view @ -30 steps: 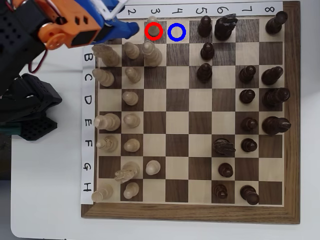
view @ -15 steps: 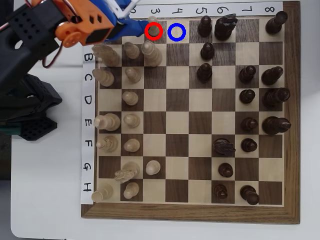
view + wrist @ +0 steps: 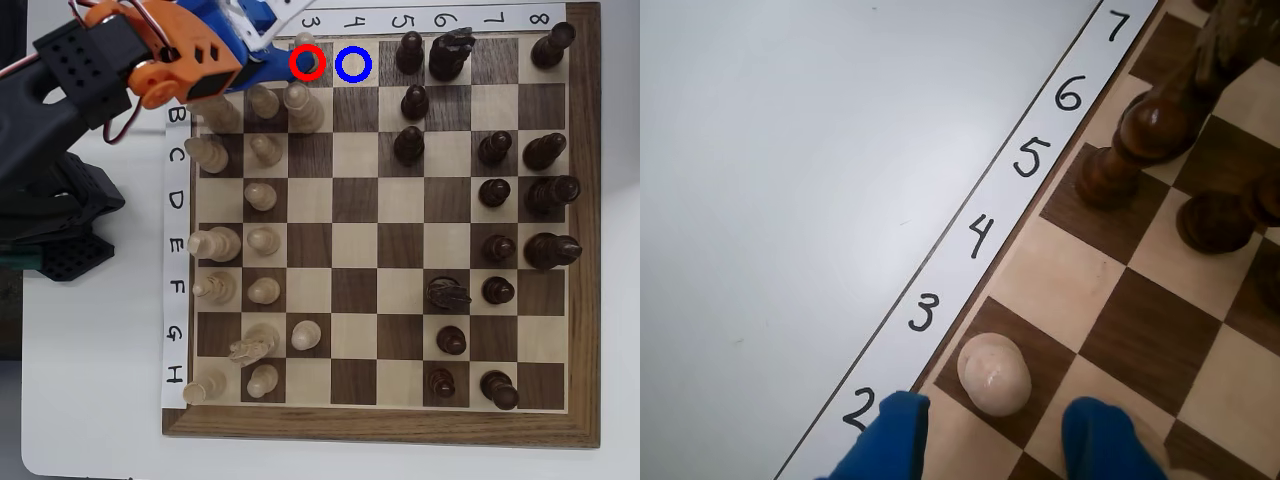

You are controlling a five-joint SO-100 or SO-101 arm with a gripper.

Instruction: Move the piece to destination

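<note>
The piece (image 3: 993,373), a small pale pawn with a round head, stands on the dark corner-row square beside the number 3. My gripper (image 3: 995,445) is open, its blue fingertips (image 3: 885,440) on either side of the pawn and just short of it, touching nothing. In the overhead view the gripper (image 3: 297,57) reaches into the red ring and covers most of the pawn. The destination (image 3: 353,64), a light square ringed in blue, is one square to the right and bare. It is the light square (image 3: 1060,280) beside the number 4.
Tall pale pieces (image 3: 300,105) and a pale pawn (image 3: 263,100) stand in the row just below the gripper. Dark pieces (image 3: 409,50) stand one square past the destination, seen close in the wrist view (image 3: 1140,140). The board's labelled edge strip (image 3: 980,235) borders white table.
The arm has swung right along the board's top row. Its blue fingers, first left of the red ring, now reach into it around the pawn.
</note>
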